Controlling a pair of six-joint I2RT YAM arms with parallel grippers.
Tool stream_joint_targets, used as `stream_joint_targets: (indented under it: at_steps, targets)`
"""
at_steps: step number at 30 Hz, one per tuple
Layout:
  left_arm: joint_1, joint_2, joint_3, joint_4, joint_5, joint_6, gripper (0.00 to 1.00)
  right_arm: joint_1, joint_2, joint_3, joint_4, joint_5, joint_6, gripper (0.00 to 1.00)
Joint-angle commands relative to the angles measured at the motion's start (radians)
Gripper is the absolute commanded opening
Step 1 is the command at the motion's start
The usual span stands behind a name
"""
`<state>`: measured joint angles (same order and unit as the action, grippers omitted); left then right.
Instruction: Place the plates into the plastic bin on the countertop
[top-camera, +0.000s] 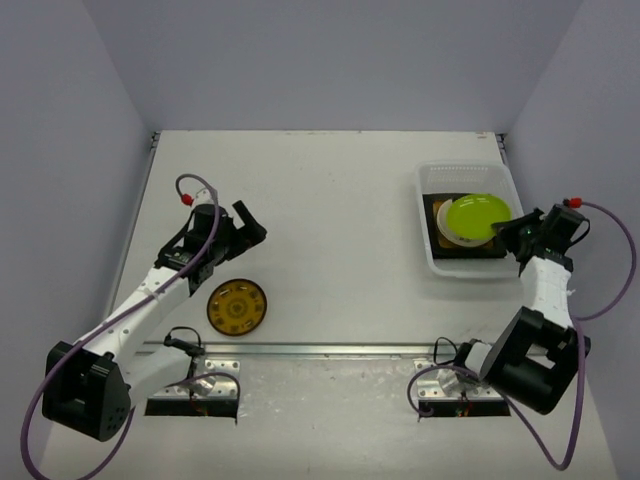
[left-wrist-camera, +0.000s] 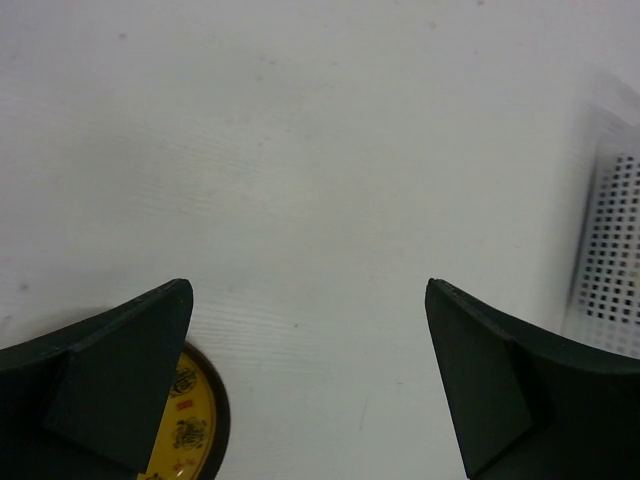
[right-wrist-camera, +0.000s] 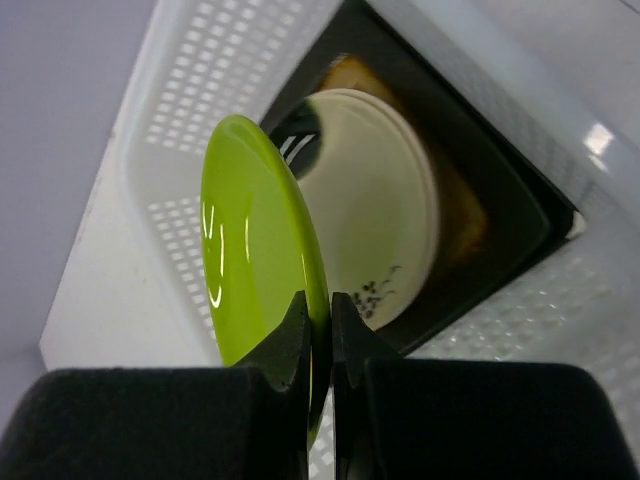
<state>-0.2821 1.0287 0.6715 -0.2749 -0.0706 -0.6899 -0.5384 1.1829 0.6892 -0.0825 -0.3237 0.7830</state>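
Right gripper (right-wrist-camera: 320, 300): we pinch lime plate (right-wrist-camera: 255, 250) above bin (right-wrist-camera: 180, 80).
Left gripper (left-wrist-camera: 308, 287): spread wide, empty.
Binned: cream plate (right-wrist-camera: 375, 200), dark square plate (right-wrist-camera: 515, 185).
Remaining: amber plate (top-camera: 237, 306).

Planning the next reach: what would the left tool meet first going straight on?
Probably the matte white countertop; the translucent slotted plastic bin sits right of the left tool. Depth unclear.
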Motion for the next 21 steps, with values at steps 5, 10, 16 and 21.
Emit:
stream_joint_targets:
  at_steps: [5, 10, 16, 21]
  targets:
    - [-0.002, 0.020, -0.023, -0.173, -0.177, -0.001, 1.00, -0.014, 0.128, 0.060, -0.026, 0.087, 0.028, 0.60]
    - [-0.003, -0.062, -0.061, -0.212, -0.143, -0.022, 1.00, -0.009, 0.116, 0.138, -0.031, 0.021, 0.021, 0.99]
    - [-0.003, -0.087, -0.037, -0.354, -0.100, -0.191, 1.00, 0.080, 0.046, 0.136, -0.093, -0.020, -0.040, 0.99]
    - [-0.003, -0.058, 0.011, -0.532, -0.233, -0.289, 1.00, 0.302, -0.020, 0.129, -0.077, -0.144, -0.103, 0.99]
